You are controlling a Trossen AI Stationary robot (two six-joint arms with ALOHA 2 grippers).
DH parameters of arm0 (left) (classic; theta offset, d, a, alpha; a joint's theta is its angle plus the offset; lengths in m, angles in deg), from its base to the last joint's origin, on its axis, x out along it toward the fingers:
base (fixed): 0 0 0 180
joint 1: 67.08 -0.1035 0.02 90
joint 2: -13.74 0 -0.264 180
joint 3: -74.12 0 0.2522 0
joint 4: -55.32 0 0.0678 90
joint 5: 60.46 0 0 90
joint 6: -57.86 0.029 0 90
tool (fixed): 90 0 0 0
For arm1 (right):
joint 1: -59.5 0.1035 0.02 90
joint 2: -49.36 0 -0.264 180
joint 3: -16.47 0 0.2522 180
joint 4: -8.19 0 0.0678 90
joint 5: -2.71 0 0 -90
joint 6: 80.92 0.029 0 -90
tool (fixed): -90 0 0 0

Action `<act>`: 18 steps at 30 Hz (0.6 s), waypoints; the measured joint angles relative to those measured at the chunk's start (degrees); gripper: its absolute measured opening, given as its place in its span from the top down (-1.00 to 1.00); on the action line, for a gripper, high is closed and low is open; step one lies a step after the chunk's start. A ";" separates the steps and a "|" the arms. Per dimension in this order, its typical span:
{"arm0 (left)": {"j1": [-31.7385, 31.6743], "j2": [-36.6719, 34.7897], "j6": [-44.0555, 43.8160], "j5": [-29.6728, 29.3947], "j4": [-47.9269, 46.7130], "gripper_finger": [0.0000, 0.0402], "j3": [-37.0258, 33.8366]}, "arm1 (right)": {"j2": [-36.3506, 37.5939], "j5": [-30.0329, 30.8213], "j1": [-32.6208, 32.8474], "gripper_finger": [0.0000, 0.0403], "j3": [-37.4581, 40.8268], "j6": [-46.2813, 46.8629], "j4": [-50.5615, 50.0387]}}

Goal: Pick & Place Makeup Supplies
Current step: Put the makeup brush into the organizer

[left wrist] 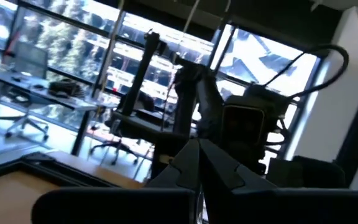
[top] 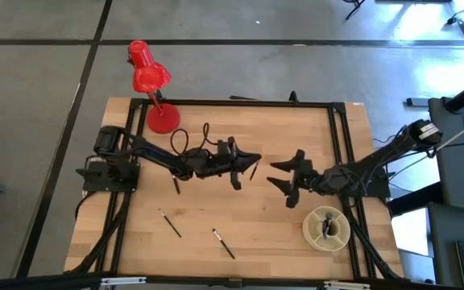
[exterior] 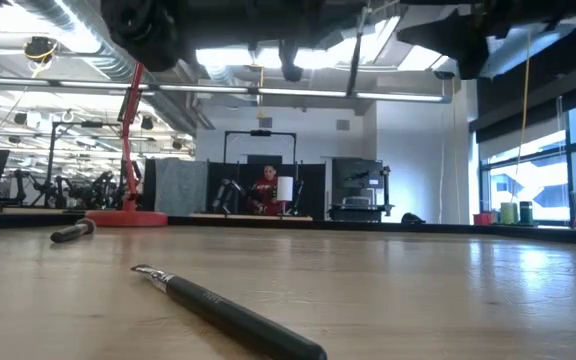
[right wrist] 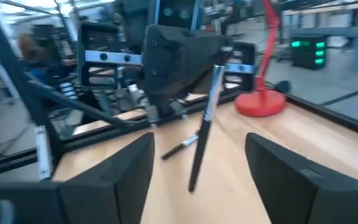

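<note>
Two dark robot arms meet above the middle of the table. The left gripper (top: 252,158), jaws closed, grips a makeup brush (right wrist: 204,127) that hangs tilted from its fingertips. Facing it from the right edge, the right gripper (top: 283,176) stands apart, its two fingers (right wrist: 120,177) spread wide and holding nothing.

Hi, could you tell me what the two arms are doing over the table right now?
The left gripper is shut on a makeup brush, holding it up above the middle of the wooden table. The right gripper faces it, fingers wide open and empty, as if about to take the brush. Three more brushes lie loose on the table, and a round cream holder near the right arm already has something dark in it. A red desk lamp stands at the far corner.
</note>
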 joint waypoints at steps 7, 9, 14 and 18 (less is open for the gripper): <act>0.00 5.10 -1.53 5.39 1.12 0.99 4.50 | -4.55 -7.64 -4.92 -0.05 0.00 0.52 3.13; 0.06 6.34 -1.53 7.09 0.99 0.98 5.82 | -5.56 -8.02 -5.49 -0.01 0.00 1.38 3.11; 0.07 6.48 -1.54 7.83 0.30 0.98 6.97 | -6.63 -10.60 -5.52 0.16 0.00 1.48 3.67; 0.07 6.51 -1.20 8.30 0.19 0.98 6.95 | -6.63 -9.47 -5.54 0.44 0.00 1.30 5.06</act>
